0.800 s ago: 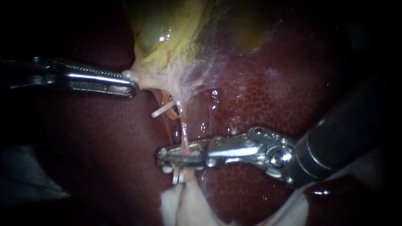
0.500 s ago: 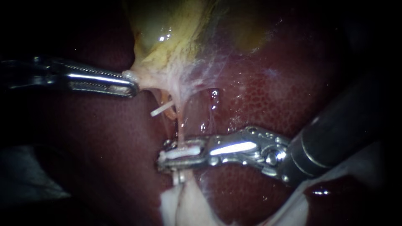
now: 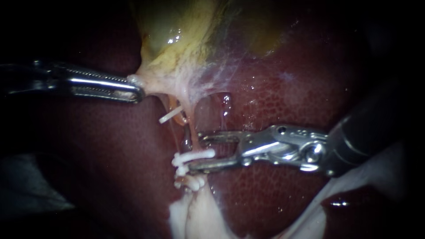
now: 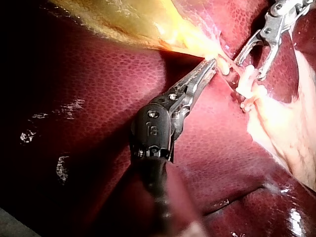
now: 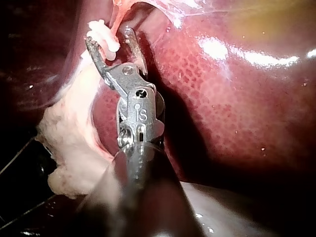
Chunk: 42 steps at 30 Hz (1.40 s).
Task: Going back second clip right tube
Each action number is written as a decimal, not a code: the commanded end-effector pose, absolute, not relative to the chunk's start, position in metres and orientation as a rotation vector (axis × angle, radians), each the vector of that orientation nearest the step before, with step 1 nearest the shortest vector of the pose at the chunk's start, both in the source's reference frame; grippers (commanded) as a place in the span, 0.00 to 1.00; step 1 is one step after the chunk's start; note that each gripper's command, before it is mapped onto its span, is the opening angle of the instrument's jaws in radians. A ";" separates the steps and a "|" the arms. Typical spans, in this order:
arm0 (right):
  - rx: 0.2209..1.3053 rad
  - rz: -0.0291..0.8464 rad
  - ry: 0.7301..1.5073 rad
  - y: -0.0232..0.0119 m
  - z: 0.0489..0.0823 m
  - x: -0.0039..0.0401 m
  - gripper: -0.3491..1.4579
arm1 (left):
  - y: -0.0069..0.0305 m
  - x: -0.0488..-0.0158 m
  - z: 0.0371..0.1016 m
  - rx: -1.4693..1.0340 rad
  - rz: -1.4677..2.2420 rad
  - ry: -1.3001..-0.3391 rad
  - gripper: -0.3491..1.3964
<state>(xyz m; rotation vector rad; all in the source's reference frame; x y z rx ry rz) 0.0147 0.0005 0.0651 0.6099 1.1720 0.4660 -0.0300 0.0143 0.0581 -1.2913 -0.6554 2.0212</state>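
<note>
Your right instrument [image 3: 195,151] has its jaws spread wide and holds nothing. A white clip [image 3: 195,156] sits closed across the thin pink tube [image 3: 191,128] right at the jaw tips. It lies against the lower jaw, while the upper jaw stands clear of it with the tube crossing just past its tip. A second clip [image 3: 191,181] sits on the same tube just beyond the lower jaw, on the side away from the upper one. A third clip [image 3: 169,117] sticks out of the strands between your two instruments; which tube it grips you cannot tell. Your left instrument [image 3: 138,90] has its jaws clamped on the pale neck of the gallbladder [image 3: 177,40], whose strands are stretched taut. The liver [image 3: 274,102] lies beneath both shafts.
</note>
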 end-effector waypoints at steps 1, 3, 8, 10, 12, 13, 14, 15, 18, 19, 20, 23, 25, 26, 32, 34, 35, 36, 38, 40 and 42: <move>0.600 0.446 1.178 0.0008 0.0646 0.0141 0.47 | 0.0143 -0.0300 0.0580 -1.292 2.021 -0.656 0.00; 0.584 0.419 1.187 0.0014 0.0636 0.0129 0.47 | 0.0143 -0.0300 0.0580 -1.292 2.021 -0.657 0.00; 0.499 0.313 1.207 0.0026 0.0607 0.0087 0.47 | 0.0142 -0.0299 0.0580 -1.293 2.021 -0.657 0.00; 0.452 0.260 1.199 0.0031 0.0594 0.0069 0.47 | 0.0143 -0.0298 0.0581 -1.293 2.022 -0.657 0.00; 0.434 0.232 1.174 0.0035 0.0584 0.0056 0.47 | 0.0143 -0.0298 0.0581 -1.293 2.022 -0.658 0.00; 0.425 0.219 1.164 0.0037 0.0579 0.0051 0.47 | 0.0143 -0.0298 0.0582 -1.293 2.022 -0.658 0.00; 0.412 0.202 1.148 0.0040 0.0573 0.0045 0.47 | 0.0143 -0.0298 0.0582 -1.293 2.022 -0.658 0.00; 0.407 0.194 1.137 0.0043 0.0570 0.0041 0.47 | 0.0143 -0.0298 0.0582 -1.293 2.022 -0.658 0.00; 0.399 0.172 1.117 0.0047 0.0562 0.0033 0.47 | 0.0143 -0.0299 0.0586 -1.293 2.023 -0.656 0.00; 0.399 0.169 1.108 0.0046 0.0561 0.0032 0.47 | 0.0142 -0.0301 0.0590 -1.293 2.024 -0.652 0.00; 0.395 0.162 1.103 0.0046 0.0561 0.0031 0.47 | 0.0140 -0.0303 0.0594 -1.293 2.025 -0.649 0.00; 0.389 0.149 1.102 0.0044 0.0561 0.0028 0.47 | 0.0137 -0.0312 0.0611 -1.294 2.030 -0.640 0.00; 0.389 0.149 1.102 0.0044 0.0561 0.0028 0.47 | 0.0136 -0.0318 0.0625 -1.291 2.046 -0.641 0.00; 0.388 0.149 1.102 0.0044 0.0561 0.0028 0.47 | 0.0137 -0.0321 0.0631 -1.286 2.045 -0.645 0.00; 0.388 0.150 1.102 0.0044 0.0561 0.0029 0.47 | 0.0136 -0.0333 0.0654 -1.272 2.052 -0.657 0.00; 0.388 0.150 1.102 0.0044 0.0561 0.0029 0.47 | 0.0135 -0.0333 0.0654 -1.272 2.052 -0.657 0.00; 0.388 0.150 1.102 0.0044 0.0561 0.0029 0.47 | 0.0135 -0.0333 0.0653 -1.272 2.051 -0.657 0.00; 0.388 0.150 1.102 0.0044 0.0561 0.0029 0.47 | 0.0135 -0.0333 0.0653 -1.272 2.051 -0.657 0.00; 0.388 0.150 1.102 0.0044 0.0561 0.0028 0.47 | 0.0135 -0.0333 0.0652 -1.272 2.051 -0.657 0.00; 0.388 0.150 1.102 0.0044 0.0561 0.0029 0.47 | 0.0135 -0.0332 0.0651 -1.272 2.051 -0.659 0.00; 0.388 0.150 1.102 0.0043 0.0560 0.0030 0.47 | 0.0136 -0.0328 0.0647 -1.273 2.051 -0.664 0.00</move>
